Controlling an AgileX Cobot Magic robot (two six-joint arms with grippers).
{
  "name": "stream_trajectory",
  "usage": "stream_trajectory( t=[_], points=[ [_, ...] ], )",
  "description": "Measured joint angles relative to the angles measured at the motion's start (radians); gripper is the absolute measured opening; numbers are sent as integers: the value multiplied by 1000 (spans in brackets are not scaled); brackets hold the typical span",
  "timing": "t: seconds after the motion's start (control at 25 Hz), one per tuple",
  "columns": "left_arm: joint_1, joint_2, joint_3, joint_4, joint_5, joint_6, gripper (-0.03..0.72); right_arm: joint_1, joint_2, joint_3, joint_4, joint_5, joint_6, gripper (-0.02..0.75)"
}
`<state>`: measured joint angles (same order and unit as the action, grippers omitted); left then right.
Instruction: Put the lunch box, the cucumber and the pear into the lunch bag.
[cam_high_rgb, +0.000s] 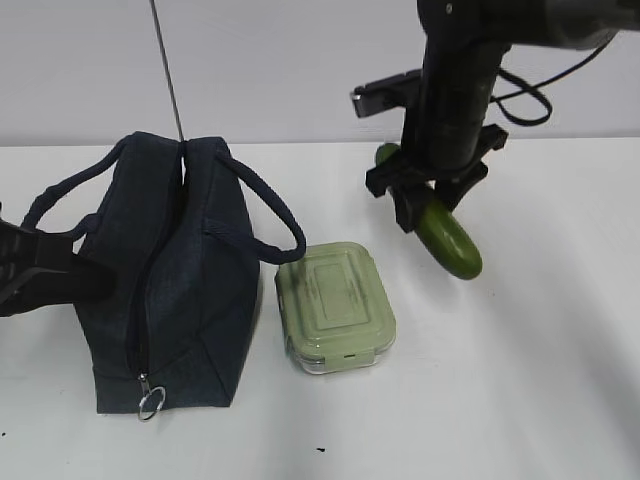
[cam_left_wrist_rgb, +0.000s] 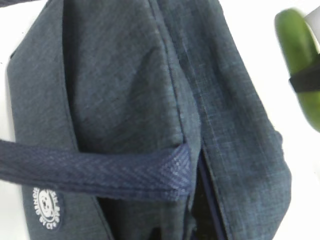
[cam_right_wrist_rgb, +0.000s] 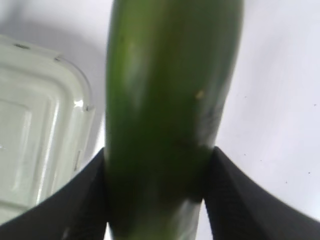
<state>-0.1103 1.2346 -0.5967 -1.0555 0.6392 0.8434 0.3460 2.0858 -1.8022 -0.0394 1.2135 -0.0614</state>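
Dark green, long smooth cucumber (cam_high_rgb: 450, 243) is clamped between the black fingers (cam_right_wrist_rgb: 75, 205) of the right gripper (cam_high_rgb: 425, 205), raised off the white table (cam_high_rgb: 540, 380). Below-left of that gripper, the pale green rectangular lunch box (cam_high_rgb: 335, 305) is seen beside the navy fabric lunch bag (cam_high_rgb: 175, 290). The left gripper (cam_high_rgb: 45, 275) is pressed against the bag's side; its jaws are shut.

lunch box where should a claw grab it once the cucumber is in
Take the lunch box across its short width, coming from above. It lies flat, lid up, with its long sides exposed; the side by the lunch bag is tight, so the approach should be steep. The right claw holds the cucumber.
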Motion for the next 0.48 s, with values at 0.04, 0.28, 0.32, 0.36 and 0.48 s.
stream_trajectory(
  t=[0.04,0.28,0.32,0.36,0.48],
  points=[
    [0,0,0,0,0,0,-16,0,-29,-12,6,4,0,395],
    [0,0,0,0,0,0,-16,0,-125,-79,157,11,-26,394],
    [0,0,0,0,0,0,-16,0,-131,-89,194,15,-35,394],
    [0,0,0,0,0,0,-16,0,-136,-102,244,17,-45,394],
    [0,0,0,0,0,0,-16,0,-138,-114,402,19,-88,394]
  ],
)
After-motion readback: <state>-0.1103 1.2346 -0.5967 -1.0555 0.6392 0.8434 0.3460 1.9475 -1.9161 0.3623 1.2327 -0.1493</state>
